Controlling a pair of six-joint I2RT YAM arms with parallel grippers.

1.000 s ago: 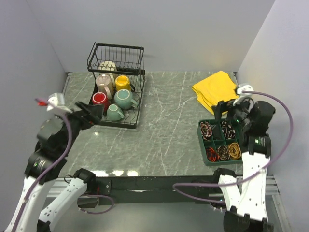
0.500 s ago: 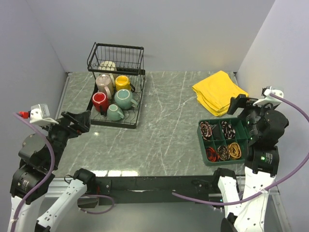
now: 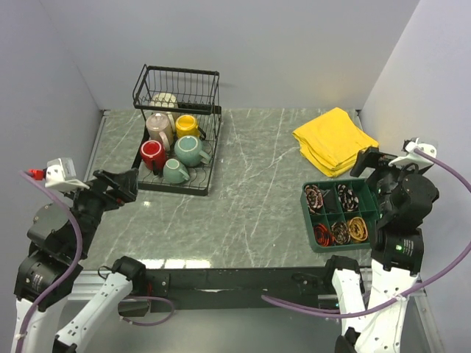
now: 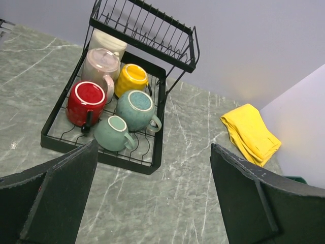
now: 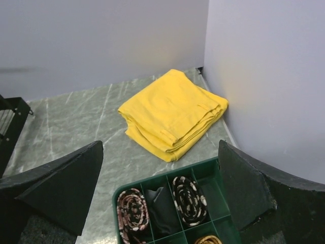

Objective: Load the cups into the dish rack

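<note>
The black wire dish rack (image 3: 214,158) stands at the back left and holds several cups standing upside down. In the left wrist view I see the red cup (image 4: 86,100), the yellow cup (image 4: 132,79), the small teal cup (image 4: 111,133), the grey-green cup (image 4: 135,108), the beige cup (image 4: 100,63) and the cream cup (image 4: 107,42) under the tall basket end. My left gripper (image 3: 118,187) hangs open, near and left of the rack, holding nothing. Over the green tray at the right, my right gripper (image 3: 372,163) is open and holds nothing.
A folded yellow cloth (image 3: 331,140) lies at the back right. A green compartmented tray (image 3: 309,220) with rolled ties sits near the right front edge. Grey walls close in the left, back and right sides.
Over the last second both arms drew back: the left gripper away from the rack toward the near left, the right gripper toward the right wall. Both stayed open.
</note>
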